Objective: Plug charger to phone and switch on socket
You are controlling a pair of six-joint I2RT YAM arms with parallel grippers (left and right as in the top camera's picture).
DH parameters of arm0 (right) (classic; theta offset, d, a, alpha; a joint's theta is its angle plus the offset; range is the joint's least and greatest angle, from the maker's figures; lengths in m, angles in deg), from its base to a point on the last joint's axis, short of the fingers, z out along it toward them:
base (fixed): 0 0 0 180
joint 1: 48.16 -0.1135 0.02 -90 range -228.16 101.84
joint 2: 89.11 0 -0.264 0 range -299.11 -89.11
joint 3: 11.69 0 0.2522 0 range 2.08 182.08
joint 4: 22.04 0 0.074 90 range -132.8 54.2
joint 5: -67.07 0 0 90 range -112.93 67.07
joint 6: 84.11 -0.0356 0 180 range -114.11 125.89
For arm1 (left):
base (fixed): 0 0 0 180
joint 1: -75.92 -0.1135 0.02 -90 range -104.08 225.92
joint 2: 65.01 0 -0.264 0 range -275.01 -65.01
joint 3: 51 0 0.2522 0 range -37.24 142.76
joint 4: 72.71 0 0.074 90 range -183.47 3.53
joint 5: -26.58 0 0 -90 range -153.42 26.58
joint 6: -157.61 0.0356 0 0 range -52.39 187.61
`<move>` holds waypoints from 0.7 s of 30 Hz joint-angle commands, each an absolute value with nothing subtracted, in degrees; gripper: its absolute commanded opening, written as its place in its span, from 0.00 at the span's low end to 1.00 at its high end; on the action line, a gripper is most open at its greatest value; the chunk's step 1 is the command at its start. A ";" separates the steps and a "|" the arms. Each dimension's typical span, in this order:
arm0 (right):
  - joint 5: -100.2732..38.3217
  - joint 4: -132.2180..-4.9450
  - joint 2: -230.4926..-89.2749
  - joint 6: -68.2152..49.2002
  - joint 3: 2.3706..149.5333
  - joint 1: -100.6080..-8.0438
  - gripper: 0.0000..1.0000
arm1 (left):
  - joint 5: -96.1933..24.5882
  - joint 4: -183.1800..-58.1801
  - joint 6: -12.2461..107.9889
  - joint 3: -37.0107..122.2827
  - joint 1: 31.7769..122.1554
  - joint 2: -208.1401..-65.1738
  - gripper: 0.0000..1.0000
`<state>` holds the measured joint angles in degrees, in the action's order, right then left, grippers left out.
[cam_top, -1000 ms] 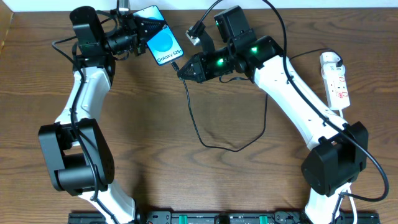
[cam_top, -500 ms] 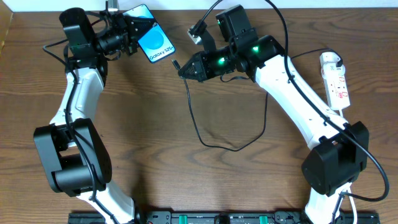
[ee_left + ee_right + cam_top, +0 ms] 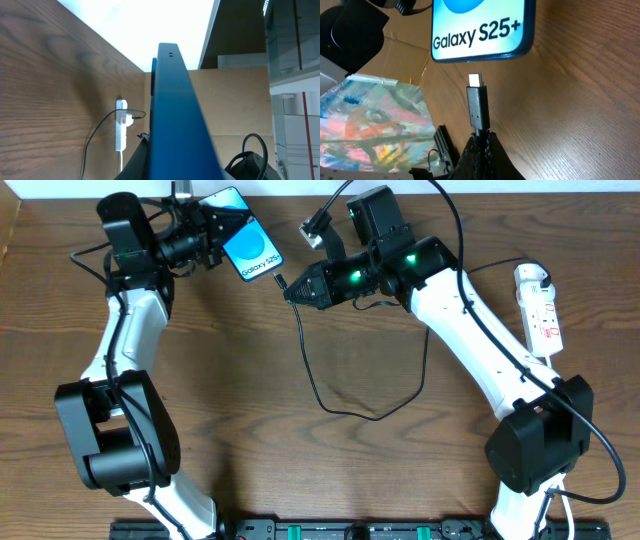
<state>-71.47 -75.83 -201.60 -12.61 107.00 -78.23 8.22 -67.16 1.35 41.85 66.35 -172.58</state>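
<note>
The phone [image 3: 251, 248], its blue screen lit, is held above the table at the back, with my left gripper [image 3: 222, 228] shut on its upper end. In the left wrist view the phone [image 3: 177, 115] is edge-on between the fingers. My right gripper [image 3: 297, 290] is shut on the charger's black connector [image 3: 284, 282], which points at the phone's lower edge. In the right wrist view the connector [image 3: 478, 107] stands a short gap below the phone [image 3: 480, 30], not inserted. The black cable [image 3: 350, 415] loops over the table. The socket [image 3: 540, 310] lies at the far right.
A white plug [image 3: 533, 277] sits in the socket's far end. The socket [image 3: 121, 125] also shows in the left wrist view with a dark cable running to it. Cardboard and a colourful sheet [image 3: 370, 125] lie beyond the table's left edge.
A second ago the phone was further right, close to the connector; my left gripper carried it left and back. In the last half second almost nothing moved.
</note>
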 commanded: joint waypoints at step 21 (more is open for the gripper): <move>-72.36 -76.29 -201.88 -13.42 107.00 -78.95 0.01 | 9.16 -66.64 -0.60 42.64 68.30 -172.49 0.07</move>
<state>-71.47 -76.24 -201.60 -13.00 107.00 -78.51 8.22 -67.16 -0.12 41.85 67.75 -172.58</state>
